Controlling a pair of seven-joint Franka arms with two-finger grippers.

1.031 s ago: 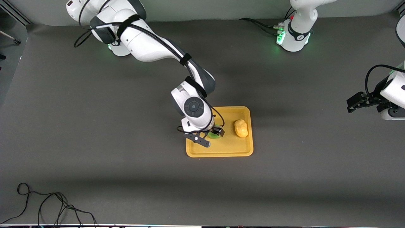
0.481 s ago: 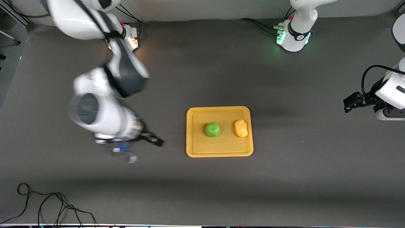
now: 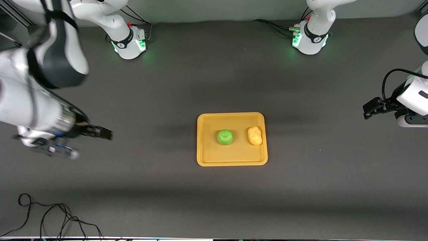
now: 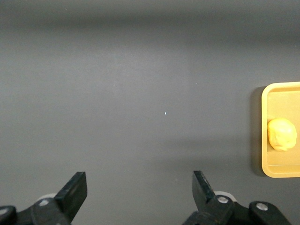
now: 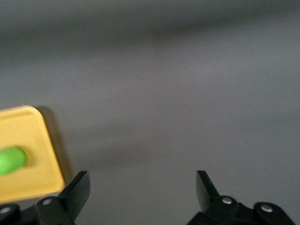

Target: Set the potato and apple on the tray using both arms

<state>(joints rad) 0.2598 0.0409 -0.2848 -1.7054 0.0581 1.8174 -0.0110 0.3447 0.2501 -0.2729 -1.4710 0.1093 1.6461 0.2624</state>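
Observation:
The orange-yellow tray (image 3: 207,157) lies mid-table. On it rest the round green apple (image 3: 224,137) and, beside it toward the left arm's end, the lumpy yellow potato (image 3: 255,135). Neither is touched. My right gripper (image 3: 88,144) hangs open and empty over bare mat toward the right arm's end, well clear of the tray. My left gripper (image 3: 367,111) is open and empty over the mat at the left arm's end, where that arm waits. The right wrist view shows the open right gripper (image 5: 140,187), a tray (image 5: 47,140) corner and the apple (image 5: 11,160). The left wrist view shows the open left gripper (image 4: 138,187), the tray (image 4: 265,136) and the potato (image 4: 281,134).
A loose black cable (image 3: 50,217) lies on the mat near the front edge at the right arm's end. The two arm bases (image 3: 128,43) (image 3: 309,38) stand along the table edge farthest from the front camera. Dark grey mat surrounds the tray.
My right gripper let go of the apple on the tray, then swung away toward the right arm's end of the table. The left gripper shifted only slightly.

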